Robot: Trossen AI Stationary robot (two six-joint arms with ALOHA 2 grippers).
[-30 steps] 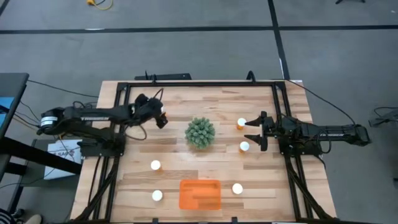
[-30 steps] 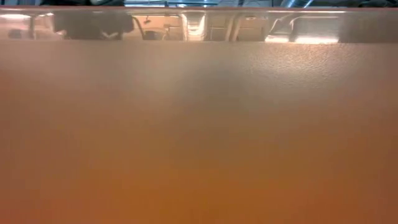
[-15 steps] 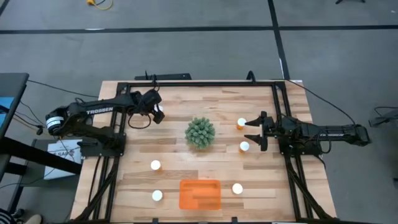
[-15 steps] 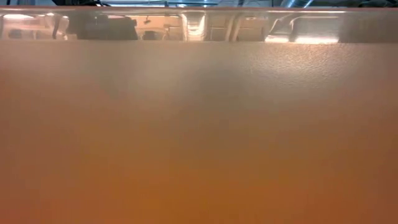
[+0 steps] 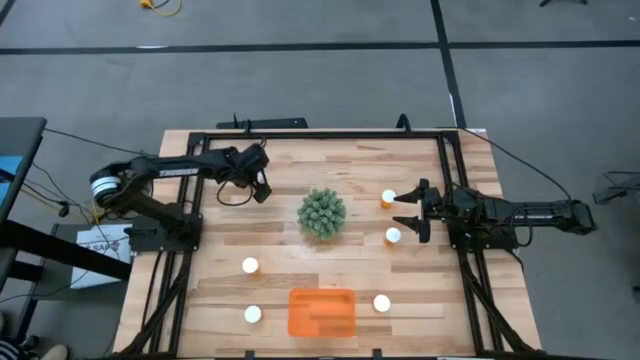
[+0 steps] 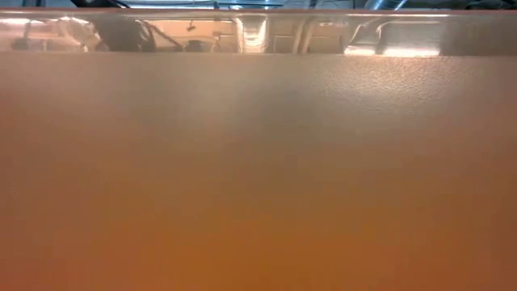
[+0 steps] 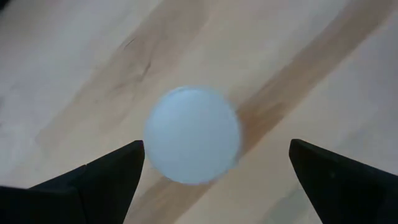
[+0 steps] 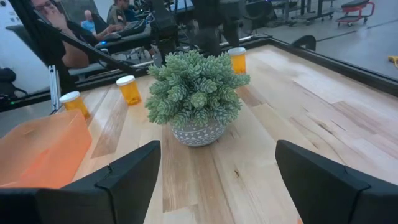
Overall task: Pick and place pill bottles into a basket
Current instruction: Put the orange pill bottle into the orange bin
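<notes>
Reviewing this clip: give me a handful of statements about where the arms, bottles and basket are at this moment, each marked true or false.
1. The left gripper is open directly above a white-capped pill bottle. True.
2. A pill bottle already lies inside the basket. False: the high view shows nothing in it.
3. The plant stands between the two arms. True.
4. The right gripper is shut on a bottle. False: it is open, with one bottle beside one finger and another beside the other, gripping neither.
5. All the bottles sit on the left side of the table. False: three stand right of the plant.
</notes>
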